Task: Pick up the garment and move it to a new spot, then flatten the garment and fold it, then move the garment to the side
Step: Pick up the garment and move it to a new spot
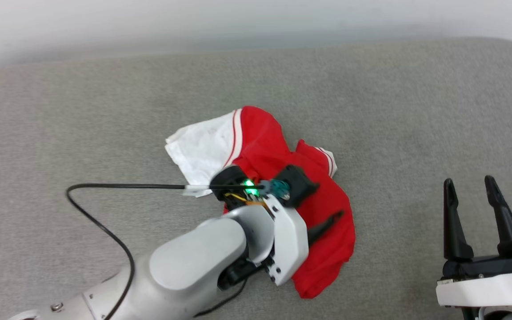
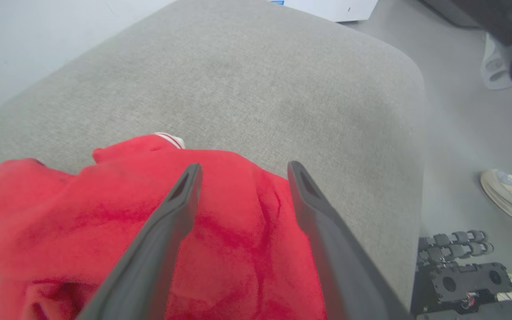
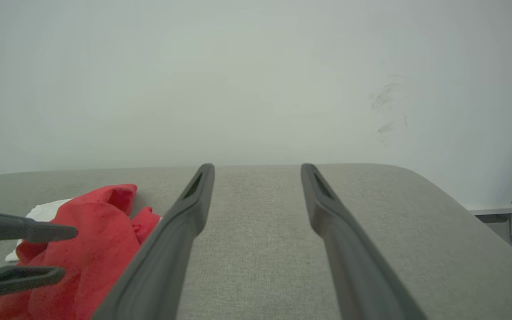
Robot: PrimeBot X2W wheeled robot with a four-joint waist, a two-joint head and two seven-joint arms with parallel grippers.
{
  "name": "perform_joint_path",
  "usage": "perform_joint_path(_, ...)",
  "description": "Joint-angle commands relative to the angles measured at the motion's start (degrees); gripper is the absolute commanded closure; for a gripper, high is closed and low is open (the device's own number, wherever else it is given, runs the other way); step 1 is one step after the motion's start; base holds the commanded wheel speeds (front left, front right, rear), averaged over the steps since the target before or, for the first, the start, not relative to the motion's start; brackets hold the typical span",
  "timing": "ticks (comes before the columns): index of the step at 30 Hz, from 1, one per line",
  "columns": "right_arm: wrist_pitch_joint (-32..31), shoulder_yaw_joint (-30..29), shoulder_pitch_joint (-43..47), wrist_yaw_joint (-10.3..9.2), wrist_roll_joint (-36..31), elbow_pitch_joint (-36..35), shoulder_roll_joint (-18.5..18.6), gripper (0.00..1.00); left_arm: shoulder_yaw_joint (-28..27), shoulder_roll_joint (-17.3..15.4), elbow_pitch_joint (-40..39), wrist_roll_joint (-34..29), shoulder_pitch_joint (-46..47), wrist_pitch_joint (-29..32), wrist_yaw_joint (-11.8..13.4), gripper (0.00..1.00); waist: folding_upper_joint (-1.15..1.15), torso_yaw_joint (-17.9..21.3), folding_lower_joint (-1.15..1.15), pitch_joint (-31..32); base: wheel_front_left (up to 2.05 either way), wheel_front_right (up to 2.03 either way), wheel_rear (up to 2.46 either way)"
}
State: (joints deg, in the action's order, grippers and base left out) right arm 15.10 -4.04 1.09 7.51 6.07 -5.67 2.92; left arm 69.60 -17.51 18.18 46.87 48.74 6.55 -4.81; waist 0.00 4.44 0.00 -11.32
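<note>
While the right gripper hangs nearest to the robot, well apart from the garment on its right side, its two fingers stand wide from each other and hold nothing; in its own wrist view the gap between them shows bare grey cushion. A little farther, the pale left forearm reaches over the near part of the garment, with a black cable looping at the garment's left. The left gripper is above the red cloth with its jaws also widely apart, and no fold is pinched between them; whether a fingertip touches the cloth I cannot tell. The garment lies crumpled in a heap on the cushion, its red body toward the near right and one white sleeve with striped trim at its far left. Beyond the garment the cushion continues to a pale wall.
</note>
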Motion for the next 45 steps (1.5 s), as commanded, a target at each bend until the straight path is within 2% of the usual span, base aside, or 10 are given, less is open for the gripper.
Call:
perform_joint_path(1,0.10,0.02,0.49,-0.04,-0.30,0.07,-0.08,0.00,-0.53,-0.12,0.01,-0.42,0.44,-1.01,0.59,0.00,0.00,-1.08,0.00,1.24,0.00,0.00,0.00)
perform_joint_path(6,0.10,-0.11,1.50,-0.04,-0.38,0.29,-0.08,0.00,-4.70,-1.81,-0.22,-3.35,-1.21,-10.09,7.36,0.00,0.00,-2.50,0.00,3.05,0.00,0.00,0.00)
perform_joint_path(11,0.10,-0.06,1.98,-0.04,-0.57,0.29,-0.07,0.00,-9.22,-4.30,1.12,-7.35,-4.46,-19.51,17.23,0.00,0.00,-3.44,0.00,3.87,0.00,0.00,0.00)
perform_joint_path(15,0.11,-0.07,2.47,-0.04,-0.59,0.21,-0.08,0.00,-14.73,-5.35,0.66,-8.74,-8.95,-21.62,23.76,0.00,0.00,-3.93,0.00,4.30,0.00,0.00,0.00)
perform_joint_path(18,0.10,0.05,2.54,-0.04,-0.58,0.27,-0.07,0.00,-21.46,-5.52,-3.30,-12.04,-13.87,-21.83,27.57,0.00,0.00,-4.10,0.00,4.41,0.00,0.00,0.00)
perform_joint_path(22,0.10,0.09,2.65,-0.04,-0.44,0.38,-0.07,0.00,-30.46,-5.53,-8.32,-17.39,-22.34,-21.75,30.22,0.00,0.00,-4.11,0.00,4.83,0.00,0.00,0.00)
perform_joint_path(24,0.11,-0.08,2.94,-0.04,-0.36,0.44,-0.08,0.00,-34.85,-4.68,-10.39,-19.81,-26.44,-21.75,30.59,0.00,0.00,-4.16,0.00,5.14,0.00,0.00,0.00)
perform_joint_path(27,0.10,-0.30,3.26,-0.04,-0.25,0.55,-0.08,0.00,-40.61,-3.23,-12.62,-23.21,-32.15,-21.75,29.58,0.00,0.00,-4.28,0.00,5.70,0.00,0.00,0.00)
perform_joint_path(35,0.10,-0.89,4.77,-0.04,1.26,1.49,-0.08,0.00,-50.59,2.05,-14.56,-29.86,-42.06,-21.76,22.19,0.00,0.00,-4.44,0.00,7.22,0.00,0.00,0.00)
perform_joint_path(45,0.10,-0.85,7.55,-0.04,3.08,2.15,-0.08,0.00,-57.98,7.72,-13.13,-35.69,-49.15,-21.77,14.34,0.00,0.00,-3.92,0.00,9.33,0.00,0.00,0.00)
